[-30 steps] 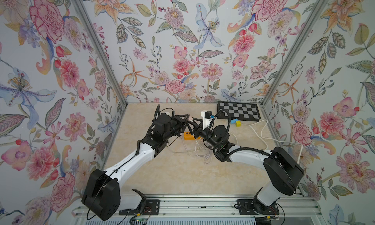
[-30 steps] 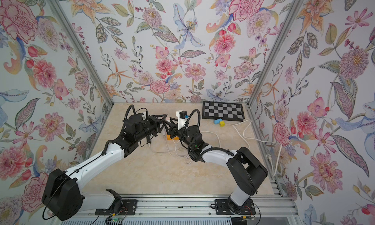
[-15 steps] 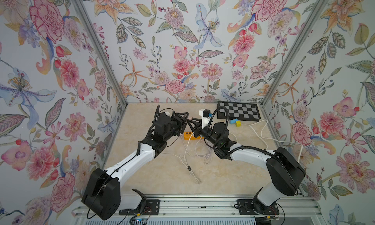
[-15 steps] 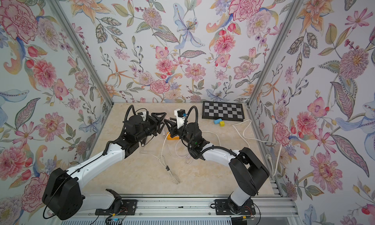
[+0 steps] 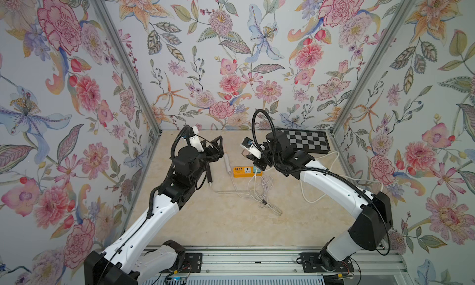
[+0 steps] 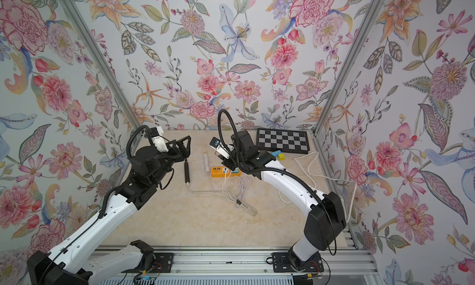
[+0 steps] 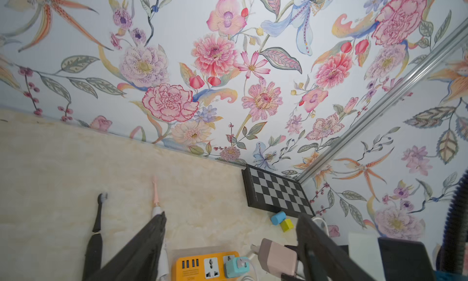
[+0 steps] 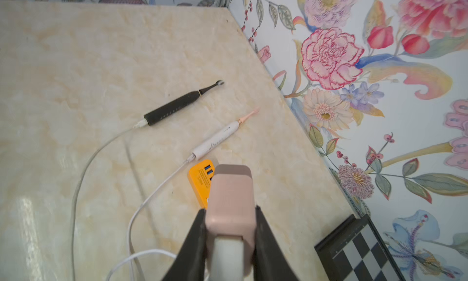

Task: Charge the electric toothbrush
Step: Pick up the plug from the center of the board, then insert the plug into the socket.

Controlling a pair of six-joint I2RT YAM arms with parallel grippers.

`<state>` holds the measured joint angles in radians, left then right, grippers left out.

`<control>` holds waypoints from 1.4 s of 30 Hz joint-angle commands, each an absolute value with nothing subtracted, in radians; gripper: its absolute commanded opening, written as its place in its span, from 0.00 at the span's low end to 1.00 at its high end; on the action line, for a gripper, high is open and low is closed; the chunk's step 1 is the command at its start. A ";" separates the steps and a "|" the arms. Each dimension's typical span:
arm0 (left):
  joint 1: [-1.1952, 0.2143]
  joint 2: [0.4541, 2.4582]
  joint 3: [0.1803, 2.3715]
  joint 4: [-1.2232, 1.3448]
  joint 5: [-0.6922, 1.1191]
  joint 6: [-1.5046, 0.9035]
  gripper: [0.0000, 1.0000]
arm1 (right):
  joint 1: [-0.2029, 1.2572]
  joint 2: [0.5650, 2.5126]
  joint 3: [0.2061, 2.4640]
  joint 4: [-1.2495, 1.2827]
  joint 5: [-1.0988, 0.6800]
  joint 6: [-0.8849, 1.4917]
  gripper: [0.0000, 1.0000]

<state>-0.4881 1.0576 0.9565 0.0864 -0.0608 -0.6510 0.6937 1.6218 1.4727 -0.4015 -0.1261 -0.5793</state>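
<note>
Two electric toothbrushes lie on the table, each with a cable in its base: a black one (image 8: 174,107) and a white one with a pink head (image 8: 215,140). In both top views the white one (image 5: 227,163) lies just left of the orange power strip (image 5: 246,172). My right gripper (image 8: 230,211) is shut on a pink charger adapter (image 8: 230,191), held well above the strip, which has a teal adapter (image 7: 236,267) plugged into it. My left gripper (image 7: 231,215) is open and holds nothing, above the toothbrushes (image 5: 214,145).
Loose white cables (image 5: 259,191) lie tangled in front of the strip. A checkerboard (image 5: 305,143) sits in the back right corner with a blue and a yellow block (image 6: 279,155) beside it. Floral walls enclose three sides.
My left gripper has opened wide and drawn back to the left, away from the right gripper. The right gripper closed on the pink adapter. The dangling cable now lies on the table.
</note>
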 commanded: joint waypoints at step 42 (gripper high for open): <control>-0.481 0.673 0.594 -0.054 0.140 0.313 0.99 | 0.670 2.453 2.395 -1.277 -0.051 -0.980 0.09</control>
